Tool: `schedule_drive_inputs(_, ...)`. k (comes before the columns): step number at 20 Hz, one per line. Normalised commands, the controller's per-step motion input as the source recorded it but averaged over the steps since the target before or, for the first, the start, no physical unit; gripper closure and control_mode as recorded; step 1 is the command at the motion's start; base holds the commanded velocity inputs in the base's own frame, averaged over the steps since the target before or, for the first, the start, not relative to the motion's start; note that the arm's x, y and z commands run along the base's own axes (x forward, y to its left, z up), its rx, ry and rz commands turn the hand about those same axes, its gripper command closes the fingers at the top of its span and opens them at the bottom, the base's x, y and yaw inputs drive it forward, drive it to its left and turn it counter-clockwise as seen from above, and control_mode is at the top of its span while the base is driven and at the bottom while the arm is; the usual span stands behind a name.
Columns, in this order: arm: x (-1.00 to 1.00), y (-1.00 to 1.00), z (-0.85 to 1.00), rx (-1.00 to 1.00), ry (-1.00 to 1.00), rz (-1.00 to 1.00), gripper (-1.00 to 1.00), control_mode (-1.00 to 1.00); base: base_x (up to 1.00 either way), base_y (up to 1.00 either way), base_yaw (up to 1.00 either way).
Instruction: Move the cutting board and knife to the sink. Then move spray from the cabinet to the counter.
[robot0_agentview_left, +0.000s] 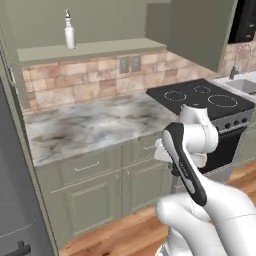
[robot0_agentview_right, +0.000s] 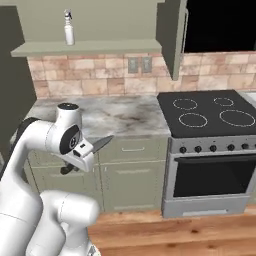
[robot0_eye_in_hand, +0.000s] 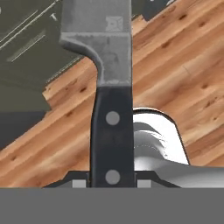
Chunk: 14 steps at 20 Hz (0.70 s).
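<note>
Black-handled knife (robot0_eye_in_hand: 111, 131) clamped in the fingers (robot0_eye_in_hand: 78, 183), blade tip short of the counter (robot0_agentview_right: 120, 117) edge.

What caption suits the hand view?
Gripper clamps the knife by its black handle, blade pointing away over the wooden floor.

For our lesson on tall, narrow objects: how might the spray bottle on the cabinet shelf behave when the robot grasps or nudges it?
The spray is slim and stands upright on the cabinet shelf, so a sideways nudge would probably tip it. It looks small, so likely light. Its smooth white body may slip, and the trigger nozzle on top gives an uneven hold.
</note>
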Motion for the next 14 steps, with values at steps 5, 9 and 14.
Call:
schedule_drive_inputs(5,0.00,0.00,0.00,0.00,0.00,0.00,1.00,1.00,0.00,0.05,-0.92)
schedule_drive_inputs(9,0.00,0.00,0.00,0.00,0.00,0.00,1.00,1.00,0.00,0.02,-0.82)
schedule_drive_inputs(14,0.00,0.00,0.00,0.00,0.00,0.00,1.00,1.00,0.04,-0.09,-0.61)
